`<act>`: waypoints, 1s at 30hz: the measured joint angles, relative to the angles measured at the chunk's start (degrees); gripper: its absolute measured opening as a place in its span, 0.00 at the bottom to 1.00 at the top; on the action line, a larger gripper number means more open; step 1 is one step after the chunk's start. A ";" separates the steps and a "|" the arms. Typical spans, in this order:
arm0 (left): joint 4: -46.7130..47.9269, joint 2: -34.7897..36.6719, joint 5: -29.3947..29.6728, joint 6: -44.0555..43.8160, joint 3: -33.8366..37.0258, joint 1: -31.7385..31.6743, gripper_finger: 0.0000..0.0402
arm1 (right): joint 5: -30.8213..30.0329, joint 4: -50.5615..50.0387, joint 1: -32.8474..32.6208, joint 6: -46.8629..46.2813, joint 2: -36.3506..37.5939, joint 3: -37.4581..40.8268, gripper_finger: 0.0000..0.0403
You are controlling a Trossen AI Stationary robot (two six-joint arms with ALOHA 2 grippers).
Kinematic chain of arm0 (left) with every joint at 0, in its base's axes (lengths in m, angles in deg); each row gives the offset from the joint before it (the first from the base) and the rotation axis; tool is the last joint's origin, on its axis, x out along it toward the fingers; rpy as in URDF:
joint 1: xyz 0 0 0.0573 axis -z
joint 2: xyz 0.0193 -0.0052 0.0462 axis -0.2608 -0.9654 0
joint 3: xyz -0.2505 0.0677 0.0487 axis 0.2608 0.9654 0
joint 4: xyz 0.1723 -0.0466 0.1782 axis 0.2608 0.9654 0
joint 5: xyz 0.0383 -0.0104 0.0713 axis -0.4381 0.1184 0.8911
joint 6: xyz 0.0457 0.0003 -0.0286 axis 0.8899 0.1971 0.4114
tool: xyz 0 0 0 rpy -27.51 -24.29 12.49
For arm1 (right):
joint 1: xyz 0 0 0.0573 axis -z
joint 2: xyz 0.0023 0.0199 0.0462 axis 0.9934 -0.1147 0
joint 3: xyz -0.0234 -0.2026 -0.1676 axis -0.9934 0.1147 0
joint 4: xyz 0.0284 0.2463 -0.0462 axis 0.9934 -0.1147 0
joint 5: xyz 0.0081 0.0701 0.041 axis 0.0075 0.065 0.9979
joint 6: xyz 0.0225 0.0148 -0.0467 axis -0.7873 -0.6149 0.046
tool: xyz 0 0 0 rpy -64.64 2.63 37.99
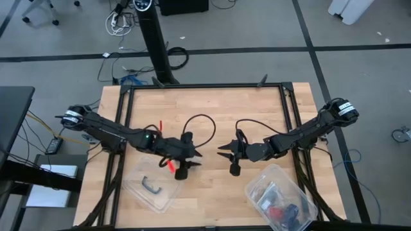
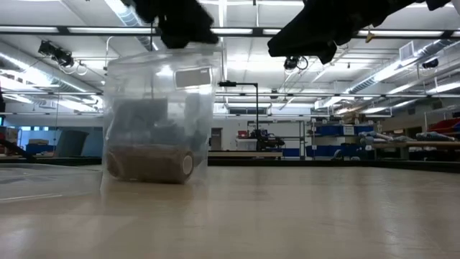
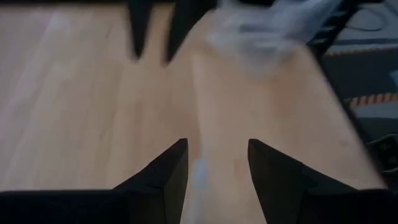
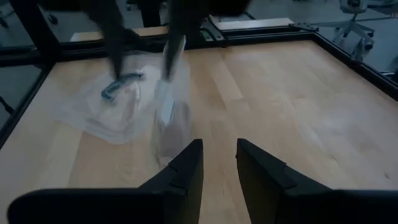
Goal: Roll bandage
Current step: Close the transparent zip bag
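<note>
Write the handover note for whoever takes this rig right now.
Left gripper: open, empty, above the clear bag.
Right gripper: open a little, empty, facing the bag from the other side.
Bandage: a brown roll lying in the bottom of the bag, mid-table.
Done: rolling looks finished, roll bagged.
Left: probably only pulling both arms back; check the roll is tight.

From table height the bandage [image 2: 149,164] is a brown roll blurred behind a clear bag's [image 2: 159,115] cloudy plastic. Both arms are cut off by that picture's top edge. The left wrist view is smeared, so the plastic [image 3: 273,28] ahead cannot be made out.
</note>
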 joint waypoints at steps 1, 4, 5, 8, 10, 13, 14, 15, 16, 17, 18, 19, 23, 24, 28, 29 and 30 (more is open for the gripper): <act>-0.12 0.45 -0.02 0.89 -0.50 0.54 0.42 | 0.13 0.24 0.17 0.00 -0.02 -0.02 0.24; 0.12 1.71 1.19 4.18 -3.35 2.10 0.42 | 1.39 0.46 0.68 -0.23 -0.46 -0.02 0.24; 1.95 2.31 1.70 4.52 -4.48 2.55 0.42 | 2.44 0.52 0.93 -0.68 -0.46 -0.02 0.24; 8.59 4.59 3.82 4.14 -8.08 4.85 0.42 | 3.63 0.56 1.24 -1.40 -0.46 -0.02 0.24; 16.12 6.18 7.99 0.87 -9.07 6.56 0.41 | 3.72 1.17 0.98 -1.20 -0.46 -0.02 0.24; 27.63 7.50 16.20 -7.51 -8.18 9.66 0.38 | 3.85 1.08 0.68 -1.20 -0.48 -0.02 0.24; 30.15 7.78 18.88 -10.72 -6.98 10.71 0.37 | 3.85 1.16 0.68 -1.20 -0.48 -0.02 0.24; 31.23 7.99 21.08 -13.73 -5.47 11.75 0.35 | 3.82 1.16 0.70 -1.05 -0.48 -0.02 0.23; 31.61 8.31 22.37 -16.70 -3.63 12.47 0.32 | 3.80 1.17 0.72 -1.01 -0.48 -0.02 0.22; 31.57 8.73 22.69 -19.22 -1.46 13.13 0.30 | 3.77 1.18 0.84 -1.01 -0.48 -0.02 0.21; 31.07 9.05 22.68 -21.58 1.03 13.63 0.28 | 3.78 1.26 1.13 -1.01 -0.48 -0.02 0.19; 29.69 9.10 22.73 -23.90 3.37 13.98 0.25 | 3.82 1.30 1.32 -0.98 -0.48 -0.02 0.17; 24.65 9.65 23.21 -30.87 11.52 15.31 0.15 | 4.42 4.58 3.46 2.94 -3.53 -0.05 0.03; 24.26 9.90 23.60 -32.82 12.96 15.70 0.12 | 6.09 6.94 4.44 3.93 -5.14 -0.04 0.02; 22.98 11.64 29.25 -37.87 17.48 17.47 0.06 | 14.41 16.90 9.65 3.64 -12.47 -0.04 0.02; 21.99 11.86 31.33 -38.18 18.42 17.58 0.05 | 14.90 19.02 10.62 3.31 -14.31 -0.04 0.01; 21.37 12.03 33.29 -38.65 19.41 17.52 0.04 | 15.12 21.18 11.40 3.01 -16.07 -0.04 0.01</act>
